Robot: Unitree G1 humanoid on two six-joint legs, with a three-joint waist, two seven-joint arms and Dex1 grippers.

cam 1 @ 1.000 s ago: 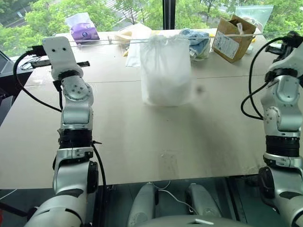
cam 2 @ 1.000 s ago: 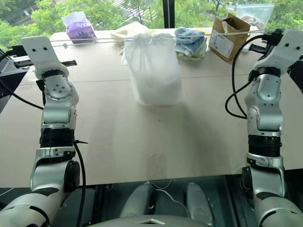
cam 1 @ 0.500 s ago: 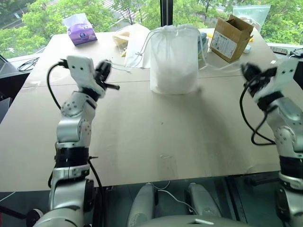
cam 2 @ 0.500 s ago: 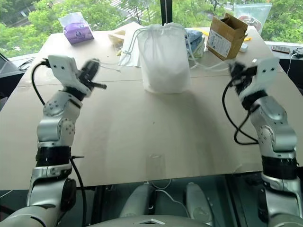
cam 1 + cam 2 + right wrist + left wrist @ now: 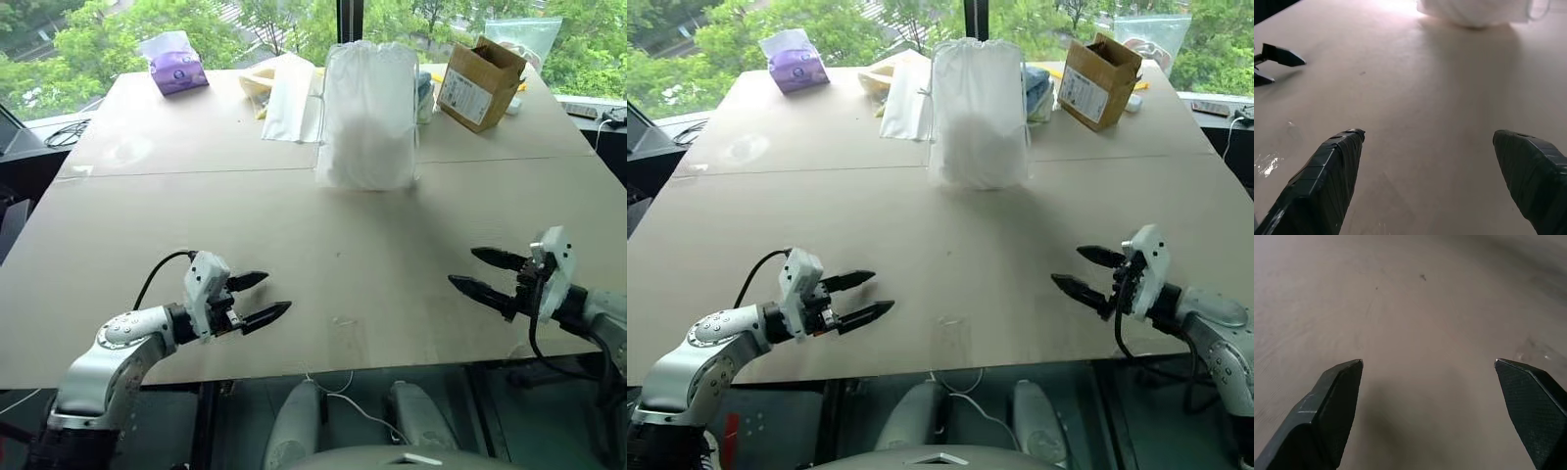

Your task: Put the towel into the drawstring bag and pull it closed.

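The drawstring bag stands upright at the table's far middle, apparently cinched, well ahead of both grippers. Left gripper and right gripper hover near the front edge, jaws apart, roughly equidistant from it.

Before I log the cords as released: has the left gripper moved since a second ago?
Yes. The left gripper has dropped from up high to the table's near edge, open and empty.
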